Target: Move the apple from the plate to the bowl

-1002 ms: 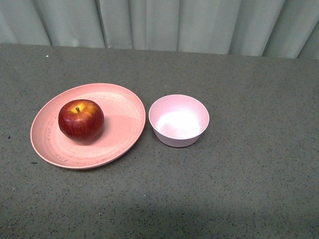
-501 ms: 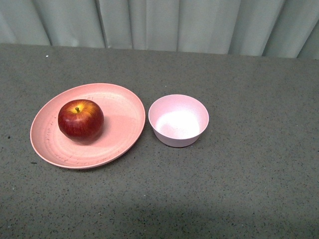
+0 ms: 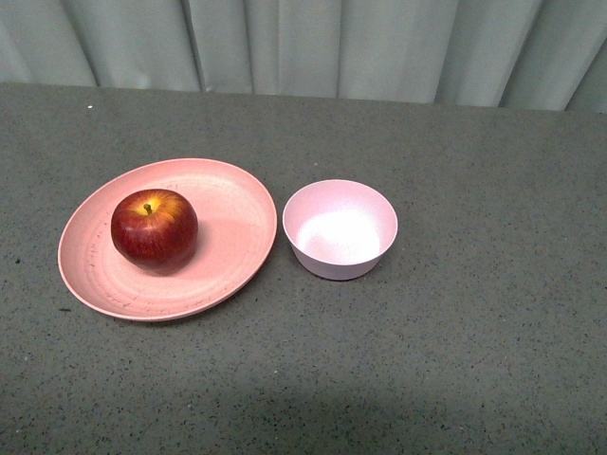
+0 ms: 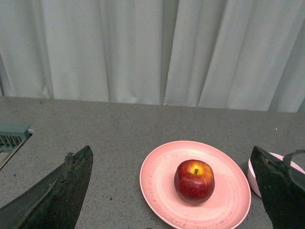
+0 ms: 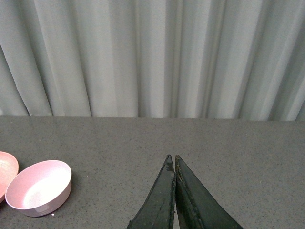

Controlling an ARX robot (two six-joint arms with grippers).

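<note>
A dark red apple [image 3: 154, 227] with a yellow patch round its stem sat upright on the left part of a wide salmon-pink plate [image 3: 232, 194]. Just right of the plate stood a small pale pink bowl [image 3: 340, 230]. Its rim was very near the plate's edge, but whether they touched could not be told. Both rested on a speckled grey table [image 3: 455, 351], with a pale pleated curtain [image 3: 303, 43] along the far side. In the left wrist view, the left gripper [image 4: 171, 149] had its two dark fingers [image 4: 62, 191] spread wide apart, with the apple and plate seen beyond them. In the right wrist view, the right gripper [image 5: 172, 157] had its fingers pressed together, over table right of the bowl.
</note>
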